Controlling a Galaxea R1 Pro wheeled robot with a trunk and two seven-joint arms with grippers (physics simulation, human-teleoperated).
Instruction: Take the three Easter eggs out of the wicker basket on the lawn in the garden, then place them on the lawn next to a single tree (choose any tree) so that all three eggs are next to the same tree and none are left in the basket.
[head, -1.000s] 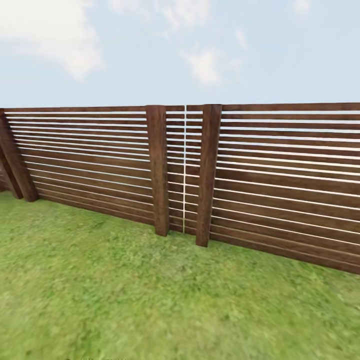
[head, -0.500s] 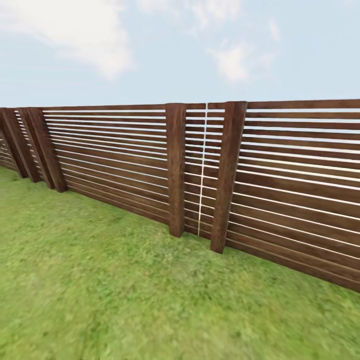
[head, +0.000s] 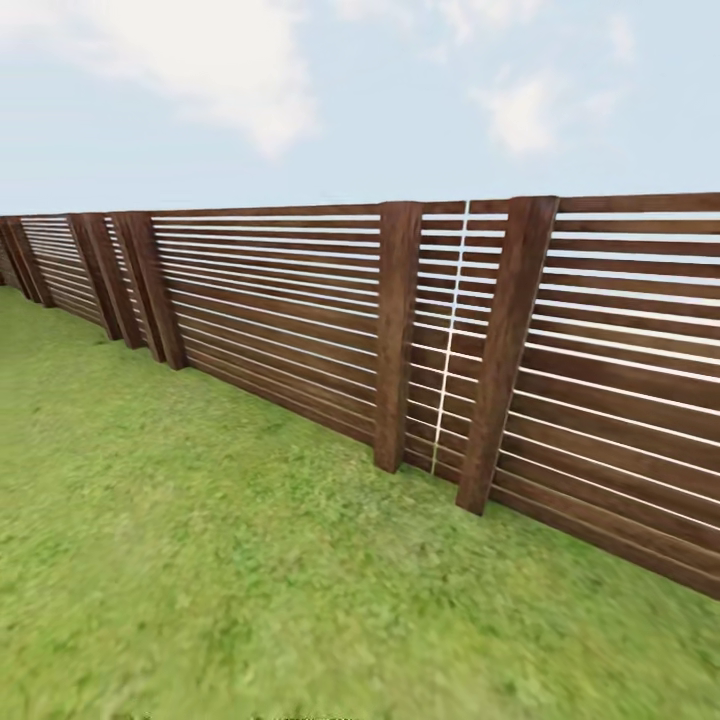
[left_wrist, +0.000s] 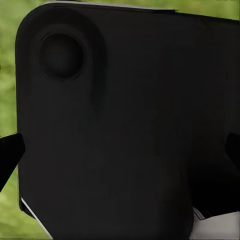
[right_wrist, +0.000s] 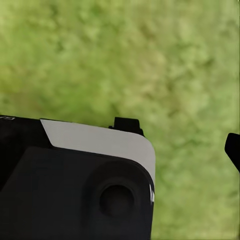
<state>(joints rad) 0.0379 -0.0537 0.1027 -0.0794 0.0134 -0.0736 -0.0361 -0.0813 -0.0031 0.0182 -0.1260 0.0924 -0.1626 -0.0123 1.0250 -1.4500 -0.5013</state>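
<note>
We are facing a wooden slat fence (head: 300, 300) across the lawn (head: 200, 560), and no basket, egg or tree is showing to us at this moment. Judging from that alone, we are risking two things. Rolling on toward the fence could carry the base into its posts (head: 395, 335), since the grass strip in front of it is narrowing toward the right. And with the head aimed at the fence and sky, we could pass the basket without noticing it, which would cost time hunting for it.

Going from left to right, the fence is running in from far off at the left edge and coming closest at the right, with two thick posts and a thin pale gap between them just right of centre. The lawn, the one task thing we can see, is lying in front of the fence as a flat, mottled green surface, brighter in patches.

In the left wrist view a black robot body part (left_wrist: 110, 130) is blocking the camera, so we cannot tell how the left claw stands. In the right wrist view dark tips are showing over the grass beside another black part (right_wrist: 75, 195), but we cannot tell whether that claw is open or closed.
</note>
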